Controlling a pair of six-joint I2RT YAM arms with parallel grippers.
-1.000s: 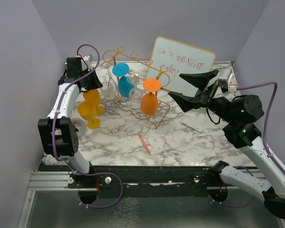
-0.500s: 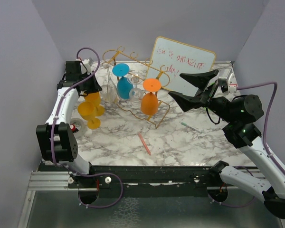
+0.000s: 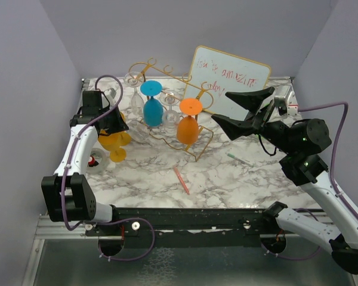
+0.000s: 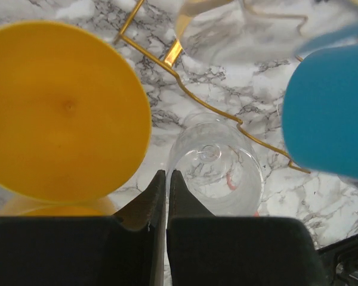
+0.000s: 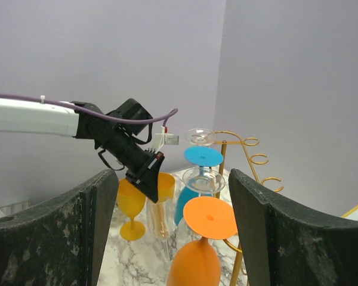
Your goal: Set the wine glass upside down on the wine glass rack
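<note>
Because my left gripper (image 4: 167, 179) is closed tight on what looks like only the thin rim of the clear wine glass (image 4: 218, 173), low beside the rack (image 4: 172, 55), the glass could slip or bump the yellow glass (image 4: 62, 110). My right gripper (image 3: 221, 107) gapes empty.

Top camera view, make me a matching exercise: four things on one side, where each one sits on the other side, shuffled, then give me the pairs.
Things:
1. opaque blue wine glass
2. yellow wine glass
3. thin pink stick
4. framed whiteboard with red writing

Places:
A. lying flat on the marble table, towards the front
B. hanging upside down on the gold wire rack
C. propped up at the back, right of the rack
D. standing upright at the table's left side

Pairs: 1-B, 2-D, 3-A, 4-C
</note>
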